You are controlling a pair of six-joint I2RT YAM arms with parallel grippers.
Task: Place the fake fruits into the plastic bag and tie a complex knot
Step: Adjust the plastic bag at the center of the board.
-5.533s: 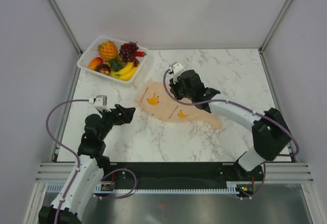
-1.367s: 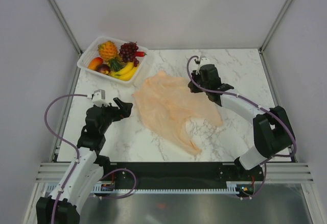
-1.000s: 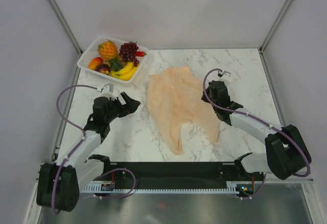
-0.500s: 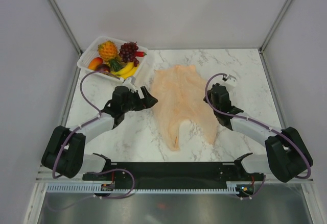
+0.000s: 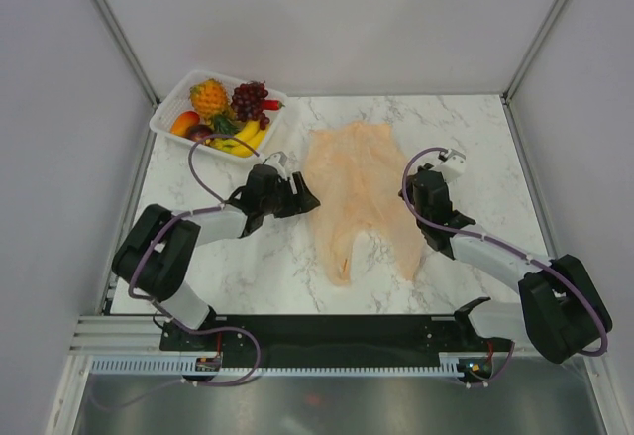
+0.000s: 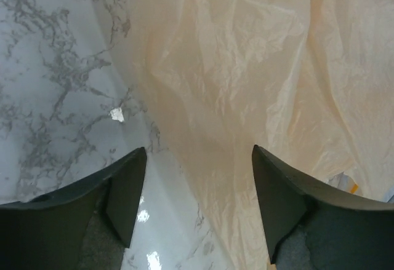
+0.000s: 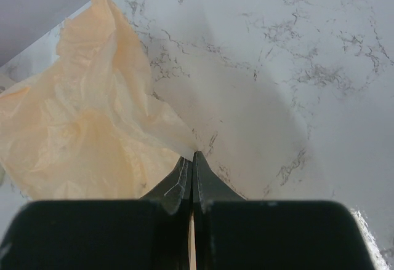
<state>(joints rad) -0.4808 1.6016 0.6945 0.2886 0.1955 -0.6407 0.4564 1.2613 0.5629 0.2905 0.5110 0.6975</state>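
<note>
Top external: plastic bag (image 5: 355, 187) lying on tabletop (image 5: 475, 138); left claw (image 5: 304, 197) spread at its edge; right claw (image 5: 407, 193) pinching bag's opposite edge; fake fruits (image 5: 226, 113) in basket (image 5: 171, 99).

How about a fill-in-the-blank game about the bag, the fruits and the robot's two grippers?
The fake fruits all lie in the white ____.
The right gripper is ____ on the plastic bag, pinching its edge.
The left gripper is ____, its fingers spread over the bag's side.
Missing words: basket; shut; open.
</note>
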